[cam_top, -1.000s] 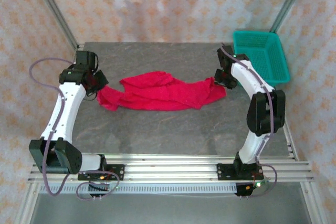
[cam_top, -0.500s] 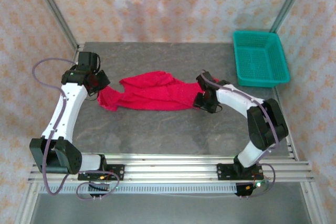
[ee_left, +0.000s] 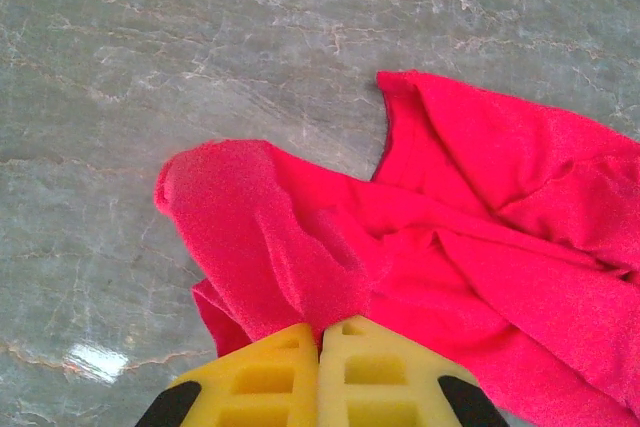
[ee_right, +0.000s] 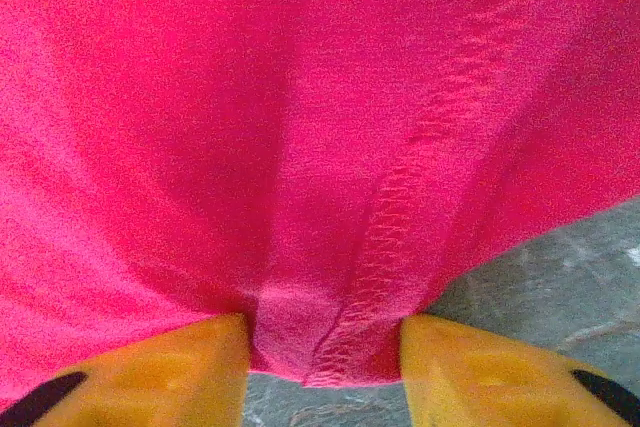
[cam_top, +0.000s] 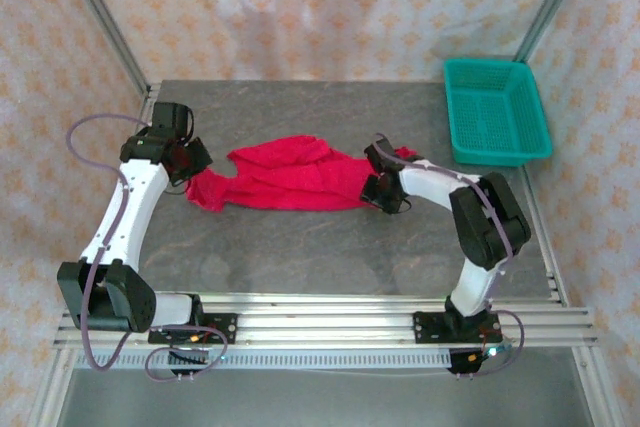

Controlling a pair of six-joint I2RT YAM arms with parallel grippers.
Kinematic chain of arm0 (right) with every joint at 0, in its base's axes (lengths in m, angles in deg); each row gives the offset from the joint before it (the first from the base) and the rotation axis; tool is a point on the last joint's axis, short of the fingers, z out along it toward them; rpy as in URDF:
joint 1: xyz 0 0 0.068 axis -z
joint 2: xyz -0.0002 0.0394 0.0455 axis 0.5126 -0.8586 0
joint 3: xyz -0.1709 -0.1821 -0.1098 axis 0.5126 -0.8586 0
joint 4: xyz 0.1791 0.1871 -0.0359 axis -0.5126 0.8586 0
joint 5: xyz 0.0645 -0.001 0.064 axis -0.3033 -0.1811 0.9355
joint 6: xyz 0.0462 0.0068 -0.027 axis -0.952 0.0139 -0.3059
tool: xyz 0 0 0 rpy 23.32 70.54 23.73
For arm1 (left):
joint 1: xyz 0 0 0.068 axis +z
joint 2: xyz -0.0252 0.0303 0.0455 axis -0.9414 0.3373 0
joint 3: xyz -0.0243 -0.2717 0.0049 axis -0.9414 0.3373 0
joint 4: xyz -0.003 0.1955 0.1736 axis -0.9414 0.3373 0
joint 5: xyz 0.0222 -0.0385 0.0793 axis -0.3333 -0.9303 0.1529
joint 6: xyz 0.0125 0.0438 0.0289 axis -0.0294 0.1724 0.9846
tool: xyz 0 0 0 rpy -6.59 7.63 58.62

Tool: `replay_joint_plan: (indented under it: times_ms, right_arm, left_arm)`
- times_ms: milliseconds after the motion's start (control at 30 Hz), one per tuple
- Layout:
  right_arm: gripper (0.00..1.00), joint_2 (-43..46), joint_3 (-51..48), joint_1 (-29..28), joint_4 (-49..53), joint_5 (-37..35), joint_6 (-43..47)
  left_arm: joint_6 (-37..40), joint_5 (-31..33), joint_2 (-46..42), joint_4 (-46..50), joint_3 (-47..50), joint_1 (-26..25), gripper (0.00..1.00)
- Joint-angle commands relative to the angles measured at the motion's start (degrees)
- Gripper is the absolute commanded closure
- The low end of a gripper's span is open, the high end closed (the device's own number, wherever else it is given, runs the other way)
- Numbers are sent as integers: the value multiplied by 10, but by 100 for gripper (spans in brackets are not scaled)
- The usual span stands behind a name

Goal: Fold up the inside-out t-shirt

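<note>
Your shirt (cam_top: 290, 179) lies as a long, crumpled band across the middle of the surface (cam_top: 300, 257), running left to right between the two arms, well apart from the basket (cam_top: 497, 112) in the far right corner. It isn't spread flat yet, so you are at the stage of getting hold of the two ends to stretch and lay it out; no fold is in place. Your left hand (cam_top: 192, 162) is at the shirt's left end, and its wrist view shows the yellow fingers pressed together with a pinch of red cloth caught at the tips: that end is clamped. Your right hand (cam_top: 378, 192) sits low over the right part of the shirt. In its wrist view the fingers stand apart with a bunched fold between them, a stitched seam (ee_right: 400, 207) running down into the gap. The cloth touches both inner faces, but you cannot tell from here whether it is truly gripped or only sitting between them. A little red cloth pokes out beyond that arm on the far side, so the right hand may not be at the very end. Next, make sure the right hand bites firmly on that seamed fold. Then, I judge, lift both ends together and draw them apart, gently enough that the left pinch does not slip.
</note>
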Motion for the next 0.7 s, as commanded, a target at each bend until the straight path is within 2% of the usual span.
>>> replay_joint_plan:
  times_ms: [0,67,167,233,333,433,567,667]
  right_arm:
    - [69,-10,13,-2,-13,-5,-4]
    - [82,1,16,-2,-4,-9,-4]
    - [95,28,38,-2,33,-23,6]
    - [99,54,68,0,70,-37,20]
    - [100,91,145,20,132,-54,47]
    - [100,116,239,58,171,-65,72]
    - [100,114,366,104,219,-27,92]
    - [100,112,406,110,243,-15,97]
  left_arm:
    - [-1,5,-18,3,2,-4,100]
    - [0,7,-18,7,-3,-4,100]
    - [1,13,-15,17,-20,-4,100]
    - [2,16,-9,29,-42,-4,100]
    - [3,22,6,46,-100,-4,100]
    - [5,36,34,82,-204,-1,100]
    - [8,45,68,120,-350,6,100]
    - [9,42,81,136,-410,10,100]
